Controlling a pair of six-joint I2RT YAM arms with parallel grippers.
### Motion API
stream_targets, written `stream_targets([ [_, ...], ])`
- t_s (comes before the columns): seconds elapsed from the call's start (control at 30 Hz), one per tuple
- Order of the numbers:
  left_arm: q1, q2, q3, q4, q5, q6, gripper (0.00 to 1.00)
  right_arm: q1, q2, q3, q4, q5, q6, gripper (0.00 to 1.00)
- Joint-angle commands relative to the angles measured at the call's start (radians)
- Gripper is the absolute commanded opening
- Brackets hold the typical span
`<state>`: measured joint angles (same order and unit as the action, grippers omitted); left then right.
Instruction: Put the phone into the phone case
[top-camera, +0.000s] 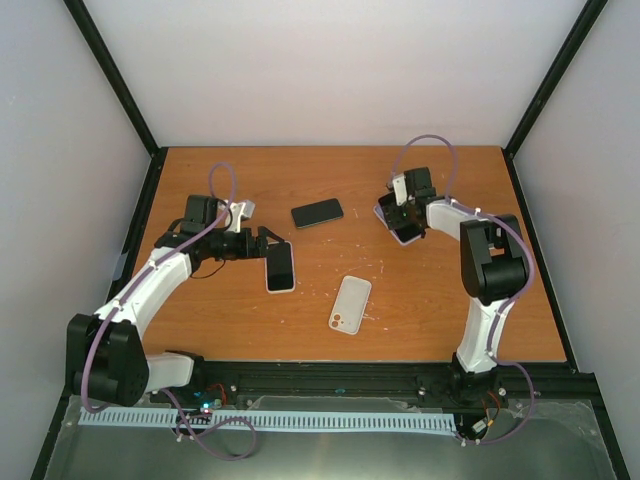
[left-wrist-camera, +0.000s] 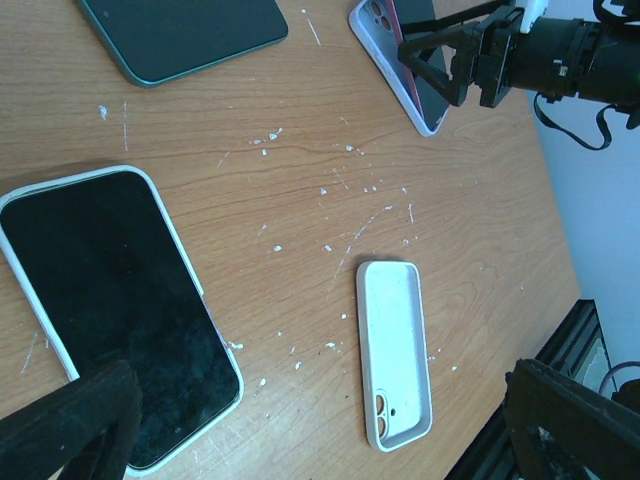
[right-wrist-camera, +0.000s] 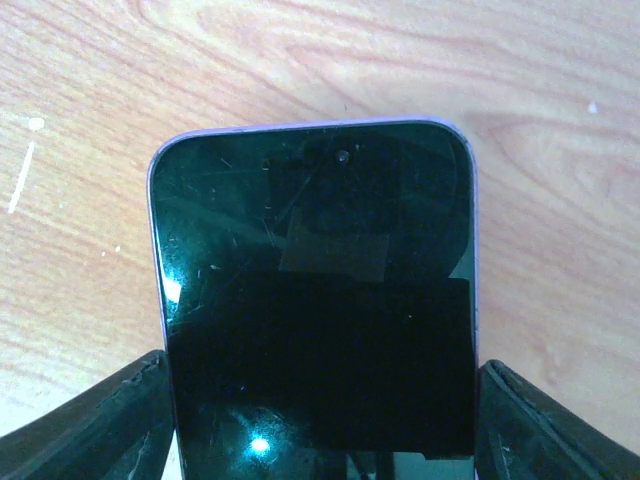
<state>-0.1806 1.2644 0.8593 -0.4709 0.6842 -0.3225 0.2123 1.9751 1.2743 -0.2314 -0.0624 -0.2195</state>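
An empty white phone case (top-camera: 350, 304) lies open side up at the table's middle front; it also shows in the left wrist view (left-wrist-camera: 393, 352). A black-screened phone with a white rim (top-camera: 280, 267) lies left of it, screen up (left-wrist-camera: 110, 310). My left gripper (top-camera: 258, 245) is open at that phone's far end, its jaws wide apart (left-wrist-camera: 320, 400) and holding nothing. My right gripper (top-camera: 405, 222) is shut on a phone with a lilac rim (right-wrist-camera: 315, 300), one finger on each long side; the phone appears tilted in the left wrist view (left-wrist-camera: 405, 75).
A dark green phone (top-camera: 317, 212) lies screen up at the back middle, also in the left wrist view (left-wrist-camera: 185, 30). White flecks dot the wooden table (top-camera: 430, 300). A black frame rail (top-camera: 400, 375) runs along the front edge.
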Motion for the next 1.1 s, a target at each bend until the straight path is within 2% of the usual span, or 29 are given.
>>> stream_targets([
  [0.0, 0.002, -0.034, 0.003, 0.012, -0.001, 0.023, 1.00, 0.024, -0.078, -0.060, -0.046, 0.048, 0.115, 0.53],
  [0.17, 0.001, -0.030, 0.007, 0.011, -0.006, 0.026, 0.99, 0.074, -0.131, -0.099, -0.079, 0.052, 0.246, 0.53],
  [0.37, 0.001, -0.024, 0.008, 0.011, -0.014, 0.027, 1.00, 0.151, -0.170, -0.154, -0.169, 0.167, 0.397, 0.54],
  [0.7, 0.001, -0.050, -0.018, 0.038, -0.059, -0.043, 0.99, 0.284, -0.257, -0.327, -0.195, 0.217, 0.549, 0.55],
  [0.9, -0.027, -0.025, -0.010, 0.078, -0.040, -0.110, 0.97, 0.366, -0.299, -0.389, -0.187, 0.210, 0.623, 0.62],
  [1.07, -0.096, 0.006, 0.015, 0.093, -0.077, -0.152, 0.96, 0.406, -0.351, -0.435, -0.152, 0.166, 0.616, 0.70],
])
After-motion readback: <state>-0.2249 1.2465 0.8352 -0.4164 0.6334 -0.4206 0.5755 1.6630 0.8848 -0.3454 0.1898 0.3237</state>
